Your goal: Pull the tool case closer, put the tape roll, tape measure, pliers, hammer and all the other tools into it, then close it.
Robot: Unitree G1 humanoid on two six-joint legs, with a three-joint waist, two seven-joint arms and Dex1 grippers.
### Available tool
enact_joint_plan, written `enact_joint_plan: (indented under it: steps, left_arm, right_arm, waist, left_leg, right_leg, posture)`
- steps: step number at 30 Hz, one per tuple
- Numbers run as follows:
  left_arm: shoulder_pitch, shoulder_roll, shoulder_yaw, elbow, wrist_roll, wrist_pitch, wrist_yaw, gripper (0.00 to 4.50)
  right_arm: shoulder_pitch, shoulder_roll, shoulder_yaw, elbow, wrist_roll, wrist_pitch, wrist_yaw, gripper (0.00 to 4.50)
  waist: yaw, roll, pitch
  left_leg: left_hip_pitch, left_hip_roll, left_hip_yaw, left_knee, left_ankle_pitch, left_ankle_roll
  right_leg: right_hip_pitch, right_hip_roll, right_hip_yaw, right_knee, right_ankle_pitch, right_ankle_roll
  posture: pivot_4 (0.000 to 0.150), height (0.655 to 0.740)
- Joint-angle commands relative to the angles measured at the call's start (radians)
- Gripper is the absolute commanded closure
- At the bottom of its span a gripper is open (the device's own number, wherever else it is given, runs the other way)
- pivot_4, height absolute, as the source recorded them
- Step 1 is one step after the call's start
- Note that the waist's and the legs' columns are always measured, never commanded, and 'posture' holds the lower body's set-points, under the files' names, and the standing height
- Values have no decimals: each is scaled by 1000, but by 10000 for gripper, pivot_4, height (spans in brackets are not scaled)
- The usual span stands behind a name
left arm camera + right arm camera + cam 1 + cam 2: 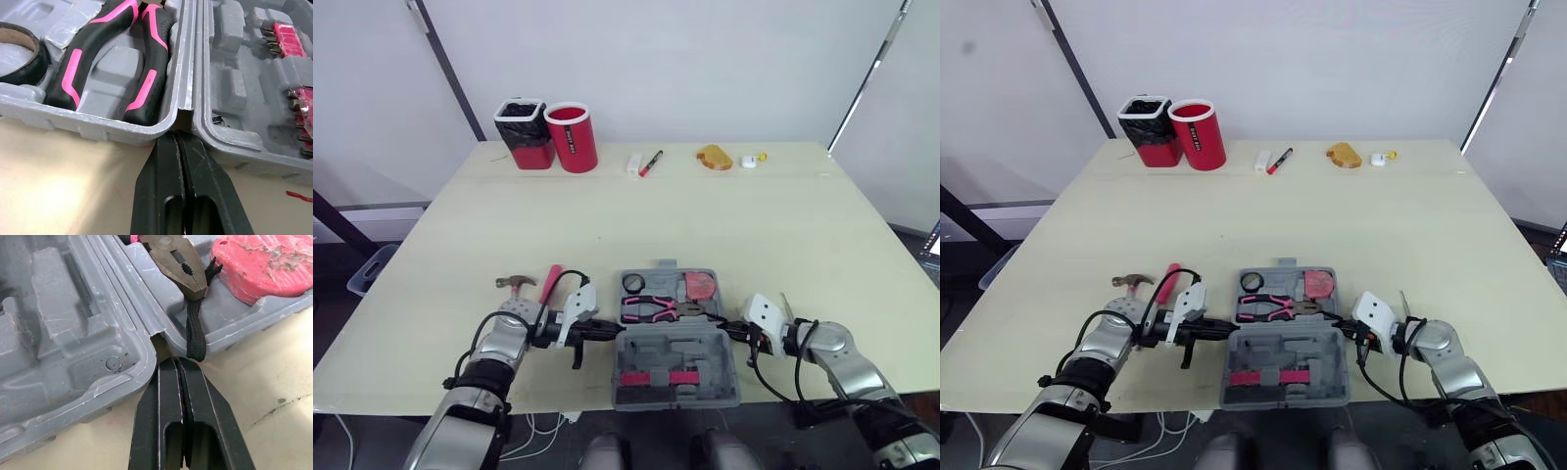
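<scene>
The grey tool case lies open near the table's front edge. Its far half holds the tape roll, the pink-handled pliers and the red tape measure. Its near half holds red bit strips. The hammer lies on the table left of the case, just beyond my left arm. My left gripper is shut, its tips at the hinge notch on the case's left side. My right gripper is shut too, tips at the right-side hinge notch, beside the tape measure's black strap.
At the table's far edge stand a black-lined bin and a red cup. A marker, a small white block, an orange object and a small white piece lie further right.
</scene>
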Motion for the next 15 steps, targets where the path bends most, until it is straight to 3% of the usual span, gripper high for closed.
enact_joint_plan:
  steps: [1, 15]
  left_arm:
    - [-31, -7, 11, -4, -10, -39, 0, 44614]
    - [-89, -20, 14, 72, 5, -72, 49, 44614]
  right_arm:
    - [-31, 30, 5, -18, 7, -34, -8, 45000]
    - [-69, 51, -4, 27, 1, -40, -22, 45000]
  waist:
    - [0, 0, 0]
    - [1, 0, 0]
  left_leg:
    - [0, 0, 0, 0, 0, 0]
    - [-1, 0, 0, 0, 0, 0]
  right_leg:
    - [0, 0, 0, 0, 0, 0]
    - [0, 0, 0, 0, 0, 0]
  posture:
    - [1500, 7400]
    - [1500, 7400]
